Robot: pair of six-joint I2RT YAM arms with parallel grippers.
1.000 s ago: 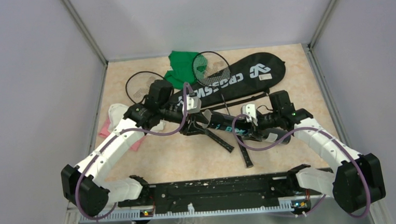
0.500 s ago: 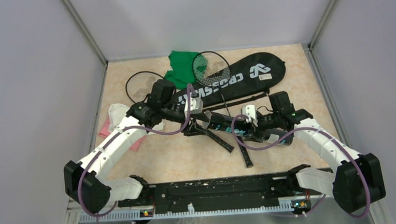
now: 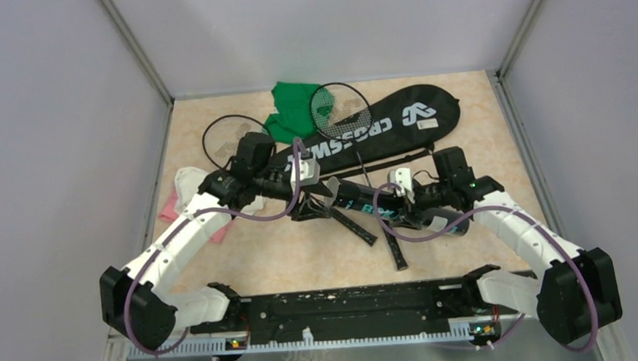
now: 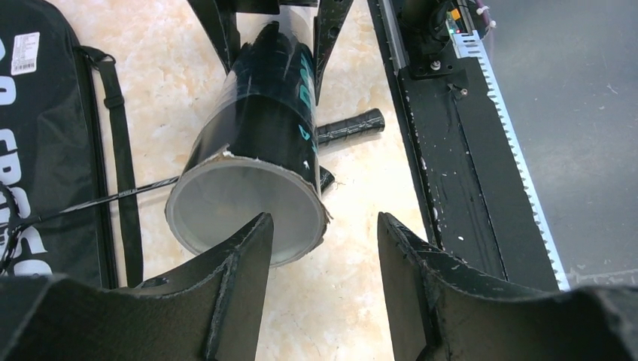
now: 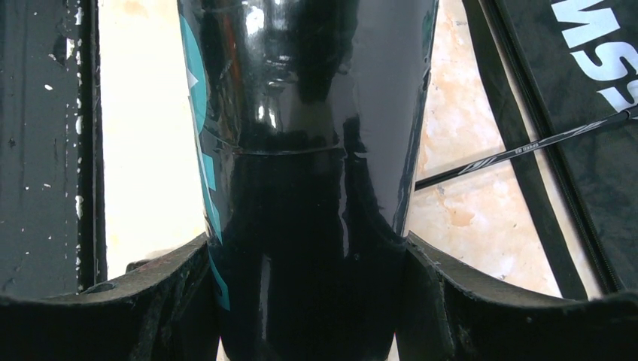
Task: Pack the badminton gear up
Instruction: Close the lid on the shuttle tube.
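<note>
The long black tube with teal lettering is held up at a tilt over mid-table. My right gripper is shut round it; the right wrist view shows both fingers pressed on its glossy body. My left gripper is open and empty just in front of the tube's open mouth, one finger overlapping the rim. Nothing shows inside the mouth. The black CROSSWAY bag lies behind. One racket head rests on the bag, another lies left. Two racket handles stick out toward me. No shuttlecock shows clearly.
A green cloth lies at the back by the bag. White and pink cloths lie under my left arm. The black base rail runs along the near edge. Grey walls close in both sides.
My left gripper has drawn back slightly to the left, away from the tube's mouth. The right gripper and the tube have stayed put.
</note>
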